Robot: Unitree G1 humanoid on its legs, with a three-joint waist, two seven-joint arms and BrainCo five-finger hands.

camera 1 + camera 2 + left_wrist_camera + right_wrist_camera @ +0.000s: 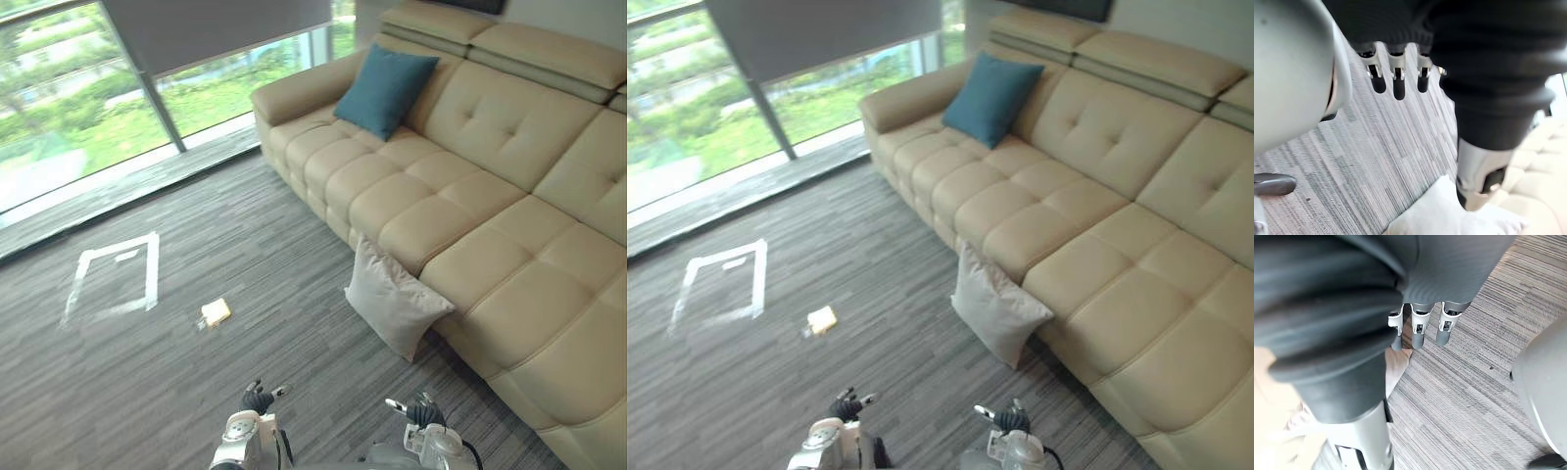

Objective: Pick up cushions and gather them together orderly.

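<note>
Your left hand (258,399) and right hand (423,411) hang empty, fingers relaxed, and the pale cushion (392,299) leaning against the sofa (490,127) lies just ahead, nearer your right, with the teal cushion (385,90) far beyond.

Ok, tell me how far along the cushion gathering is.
Nothing gathered yet. The teal cushion leans on the sofa backrest at the far end; the white cushion stands on the carpet against the sofa front, well apart. In hand: nothing; left hand and right hand are open and empty. Left: lift the white cushion and set it beside the teal one.
</note>
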